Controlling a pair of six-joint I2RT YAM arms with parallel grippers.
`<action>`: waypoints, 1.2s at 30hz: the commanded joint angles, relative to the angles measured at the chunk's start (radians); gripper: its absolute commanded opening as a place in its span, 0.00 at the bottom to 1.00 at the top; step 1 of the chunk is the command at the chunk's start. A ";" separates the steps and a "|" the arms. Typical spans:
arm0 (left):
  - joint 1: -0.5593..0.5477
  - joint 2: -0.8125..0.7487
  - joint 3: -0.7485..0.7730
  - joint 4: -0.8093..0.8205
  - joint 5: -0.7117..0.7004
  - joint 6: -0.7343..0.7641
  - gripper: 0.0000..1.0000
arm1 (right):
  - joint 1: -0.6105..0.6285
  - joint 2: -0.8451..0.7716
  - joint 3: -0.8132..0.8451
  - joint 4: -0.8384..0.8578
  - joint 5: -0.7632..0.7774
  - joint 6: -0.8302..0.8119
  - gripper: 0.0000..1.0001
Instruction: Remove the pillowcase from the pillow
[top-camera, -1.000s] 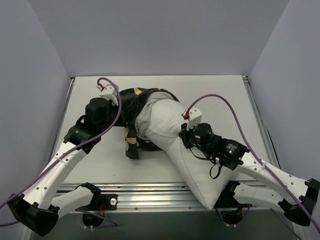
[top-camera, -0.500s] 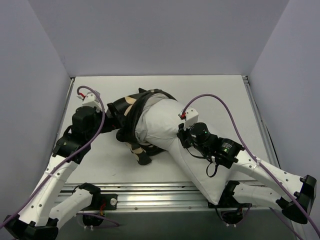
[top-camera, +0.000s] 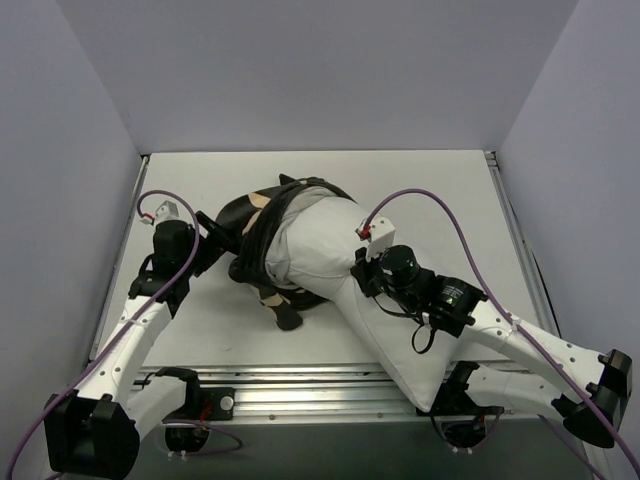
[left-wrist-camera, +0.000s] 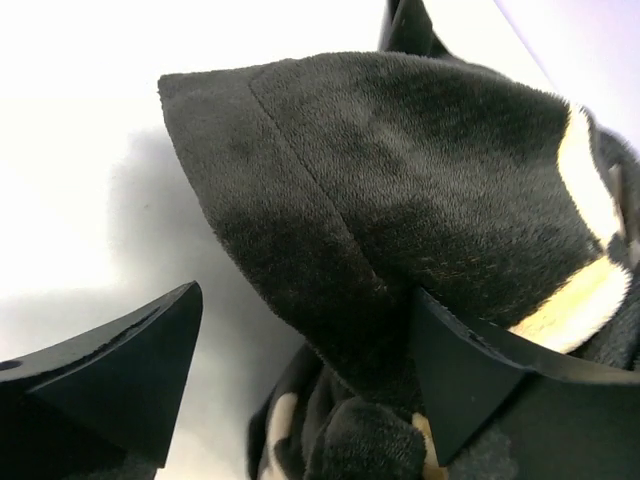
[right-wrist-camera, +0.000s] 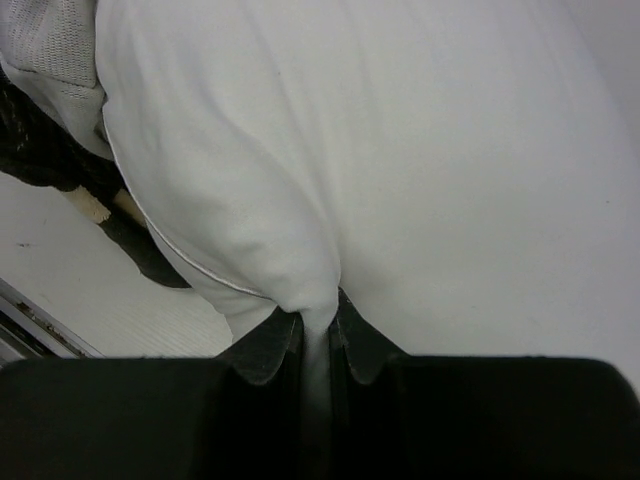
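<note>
The white pillow (top-camera: 325, 250) lies slantwise from mid-table to the near edge. The black pillowcase (top-camera: 258, 225) with tan motifs is bunched around its far left end. My left gripper (top-camera: 215, 240) sits just left of that bunch with its jaws wide open. In the left wrist view a fold of the pillowcase (left-wrist-camera: 400, 200) hangs between the spread fingers (left-wrist-camera: 130, 370), resting against the right one, unclamped. My right gripper (top-camera: 362, 268) is shut on a pinch of pillow fabric. In the right wrist view the pillow (right-wrist-camera: 400, 150) bulges above the gripper (right-wrist-camera: 316, 335).
The white table (top-camera: 430, 190) is boxed in by pale walls on three sides. A metal rail (top-camera: 300, 385) runs along the near edge, and the pillow's lower corner hangs over it. A cable loops over each arm.
My left gripper has opened, let go of the pillowcase and drawn back to the left. The black fabric has slumped against the pillow. The right arm has barely moved.
</note>
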 joint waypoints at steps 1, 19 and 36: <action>0.027 0.000 -0.040 0.249 0.023 -0.093 0.89 | -0.008 -0.011 -0.006 0.056 0.004 0.016 0.00; 0.042 0.022 -0.138 0.455 0.018 -0.136 0.30 | -0.010 -0.023 -0.018 0.064 0.010 0.012 0.00; 0.205 0.058 0.142 0.235 -0.307 0.102 0.02 | -0.063 -0.085 0.023 -0.201 0.323 0.129 0.00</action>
